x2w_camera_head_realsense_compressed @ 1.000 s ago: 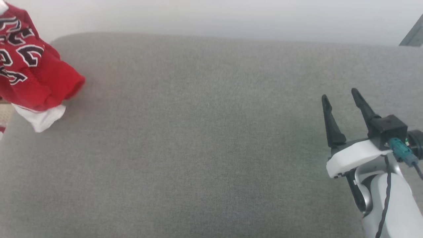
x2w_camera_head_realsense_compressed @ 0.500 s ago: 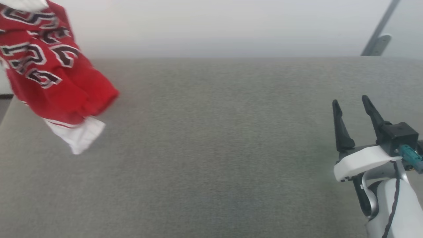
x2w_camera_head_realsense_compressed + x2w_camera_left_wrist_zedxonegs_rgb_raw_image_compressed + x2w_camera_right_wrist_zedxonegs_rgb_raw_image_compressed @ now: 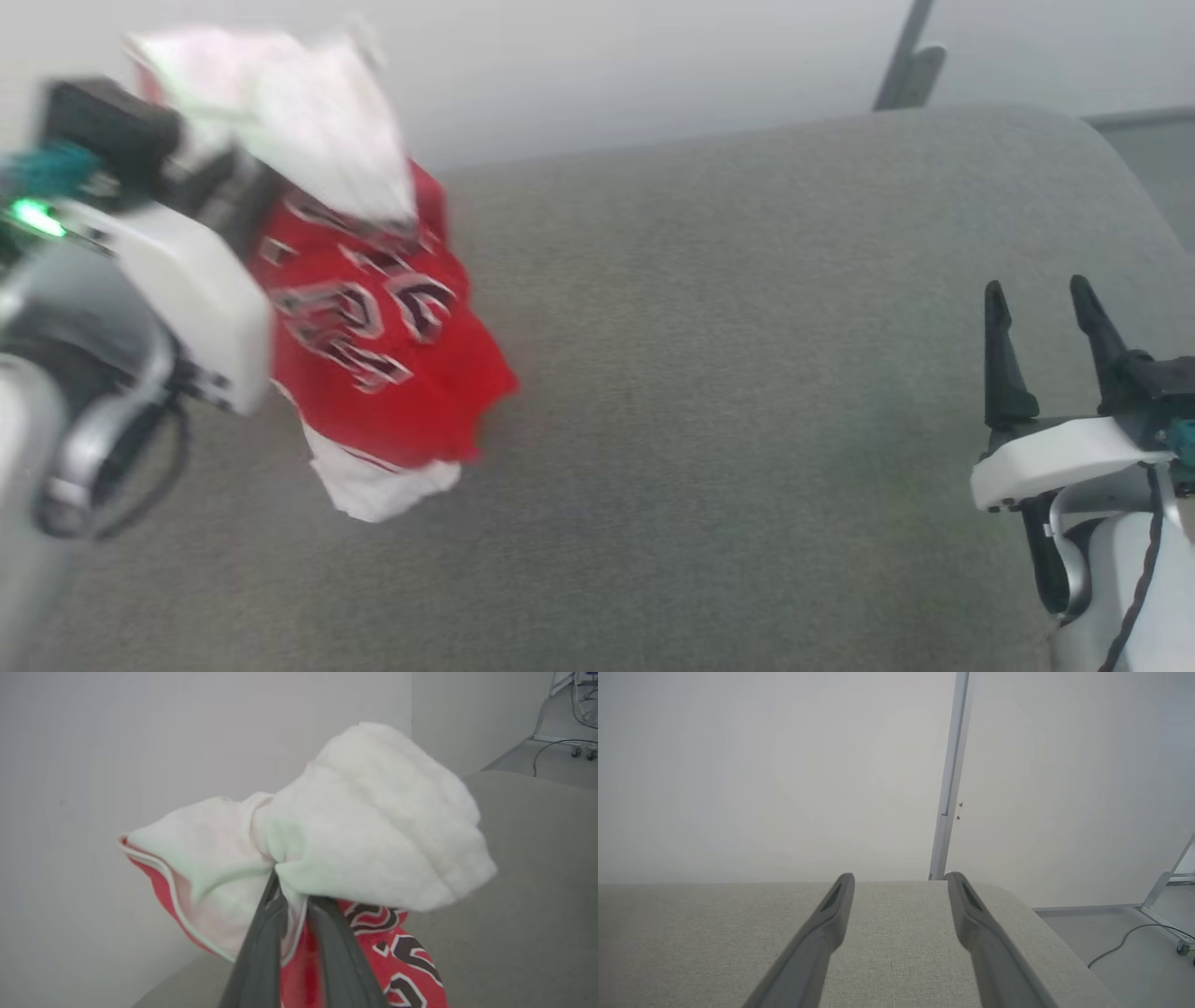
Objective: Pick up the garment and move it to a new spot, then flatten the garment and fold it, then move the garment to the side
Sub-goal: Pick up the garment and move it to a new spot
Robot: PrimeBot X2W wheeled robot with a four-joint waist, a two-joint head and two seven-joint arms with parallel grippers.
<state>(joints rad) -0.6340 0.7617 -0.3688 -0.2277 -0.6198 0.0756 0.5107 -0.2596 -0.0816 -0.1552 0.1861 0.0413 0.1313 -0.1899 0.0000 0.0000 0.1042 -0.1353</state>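
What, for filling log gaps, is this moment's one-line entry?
left hand: shut on garment | right hand: open, empty | garment: bunched, dangling

Grey woven cushion (image 3: 747,448) spreading wide and flat, its far edge running along a white wall (image 3: 607,65), its far right corner curving off, garment (image 3: 392,383) hanging over its left part, white hem dangling close to the fabric, contact unclear.

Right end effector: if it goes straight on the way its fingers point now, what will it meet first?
Nothing near: the right end effector, open, points low over the grey cushion, which looks free ahead. Past its far edge probably comes the white wall; depth is unclear.
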